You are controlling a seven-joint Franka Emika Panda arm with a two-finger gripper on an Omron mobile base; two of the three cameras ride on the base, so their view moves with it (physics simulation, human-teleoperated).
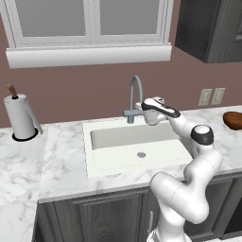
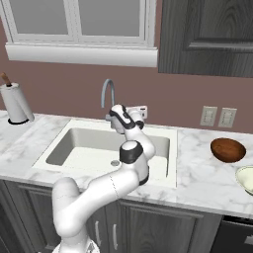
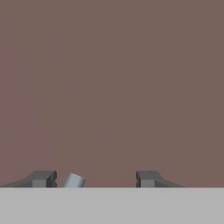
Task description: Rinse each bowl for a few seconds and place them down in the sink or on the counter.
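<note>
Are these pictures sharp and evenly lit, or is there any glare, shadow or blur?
Left base view: flat, even light, no glare; the off-white rectangular sink has soft shading on its inner walls. Right base view: equally crisp; the glossy reddish-brown bowl shows a faint sheen. Hand view: plain brown wall, slightly soft; the gripper stands open, a blurry small grey cylinder beside one fingertip.

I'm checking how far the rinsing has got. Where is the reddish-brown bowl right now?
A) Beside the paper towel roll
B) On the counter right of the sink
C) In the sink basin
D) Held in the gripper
B: the bowl sits on the counter to the right of the sink, while the open gripper is up by the faucet, holding nothing.
</note>
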